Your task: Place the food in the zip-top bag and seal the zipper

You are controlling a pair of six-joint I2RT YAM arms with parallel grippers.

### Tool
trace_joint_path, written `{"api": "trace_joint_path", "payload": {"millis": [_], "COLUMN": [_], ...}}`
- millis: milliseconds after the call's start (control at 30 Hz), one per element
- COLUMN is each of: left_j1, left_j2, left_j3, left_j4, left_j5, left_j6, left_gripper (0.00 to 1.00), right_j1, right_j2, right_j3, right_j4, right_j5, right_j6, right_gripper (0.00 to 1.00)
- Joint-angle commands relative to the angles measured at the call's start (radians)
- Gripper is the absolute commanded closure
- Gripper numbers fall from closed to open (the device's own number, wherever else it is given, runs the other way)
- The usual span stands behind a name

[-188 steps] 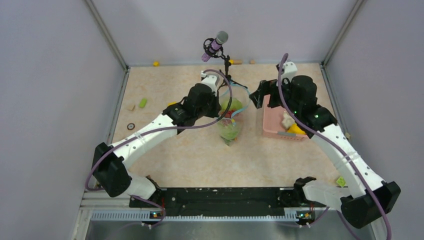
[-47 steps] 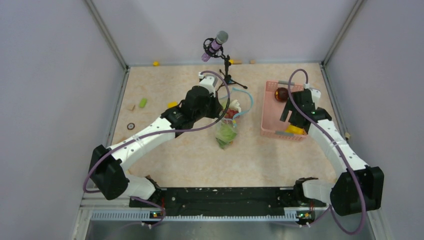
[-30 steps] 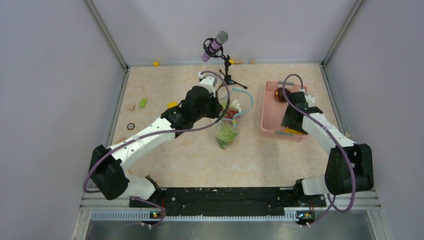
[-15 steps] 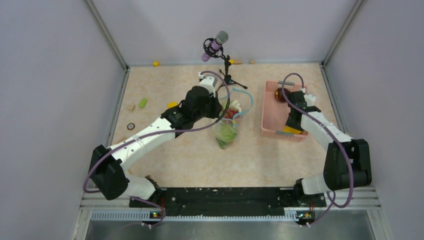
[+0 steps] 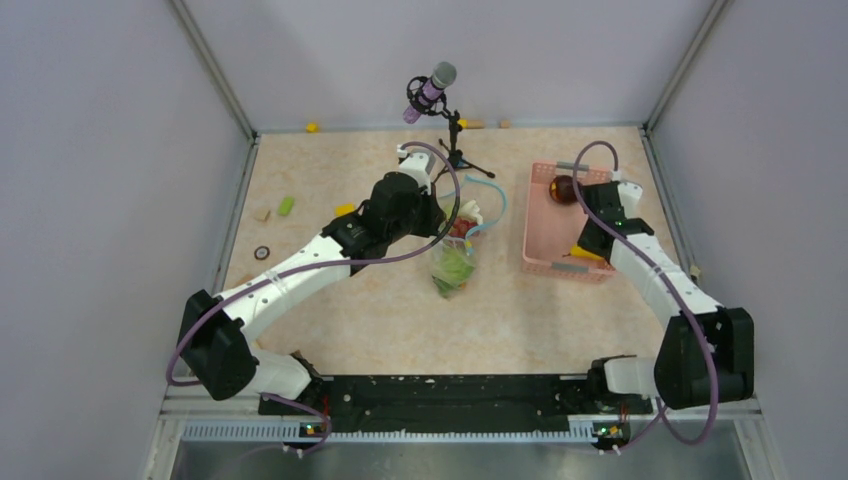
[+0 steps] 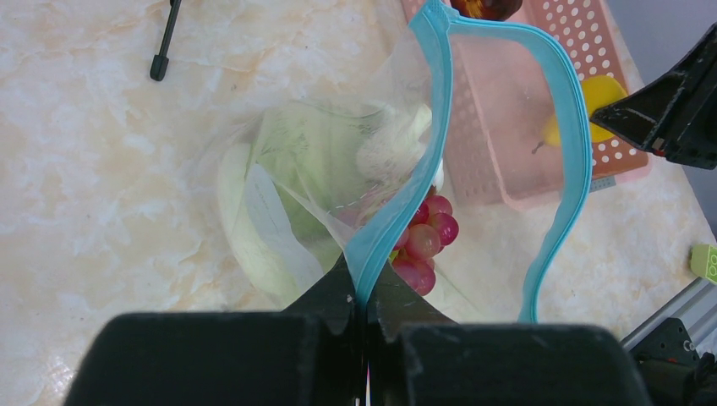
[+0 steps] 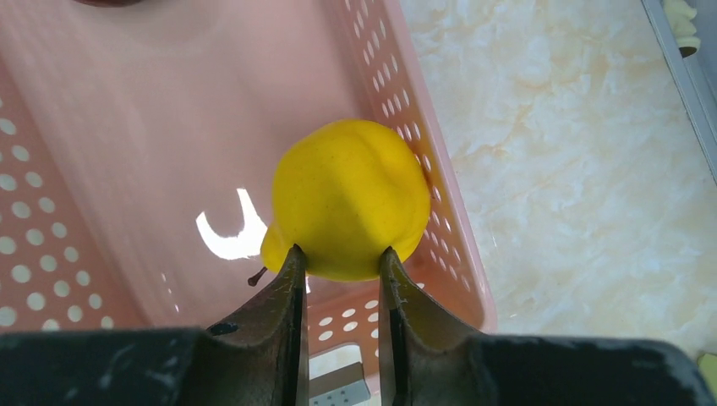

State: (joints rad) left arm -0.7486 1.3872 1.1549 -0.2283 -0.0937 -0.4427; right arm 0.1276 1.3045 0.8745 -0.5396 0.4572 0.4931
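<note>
Right wrist view: right gripper tight around yellow fruit, stem end lower-left; left wrist view: left gripper pinching zipper.

I see the marbled beige table carrying the pink basket under my right fingers, the zip-top bag sagging below my left fingers, a microphone stand beyond them, and a green bit to their left.

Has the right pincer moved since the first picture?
Yes. The right pincer went from beside the bag, left of the pink basket, to the basket's near right corner, now shut on the yellow fruit.
</note>
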Motion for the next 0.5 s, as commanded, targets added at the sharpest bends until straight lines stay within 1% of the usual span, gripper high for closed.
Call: {"api": "trace_joint_path", "payload": {"millis": [0,167,300,467], "left_j1": [0.001,0.001,0.001,0.002], "left_j2": [-0.031,-0.031,-0.035,-0.038], "left_j3": [0.004,0.005,0.006,0.005], "left_j4": [0.083,0.084,0.084,0.084], "left_j5": [0.005,0.006,0.011,0.012], "left_j6": [0.004,0.004,0.003,0.001], "left_gripper": [1.0,1.0,1.0,1.0], "right_j1": [-0.01,-0.011,-0.01,0.01], "right_j2": [-0.074,-0.135,-0.218,-0.35], "right_j3": [-0.006,-0.002,0.014,0.035], "right_j4": [0.051,0.091,0.151,0.29], "right_j5": [0.016,-0.028,-0.077,-0.239], "right_j6": [-0.026,-0.06,-0.101,-0.189], "right_gripper": [1.0,1.0,1.0,1.0]}}
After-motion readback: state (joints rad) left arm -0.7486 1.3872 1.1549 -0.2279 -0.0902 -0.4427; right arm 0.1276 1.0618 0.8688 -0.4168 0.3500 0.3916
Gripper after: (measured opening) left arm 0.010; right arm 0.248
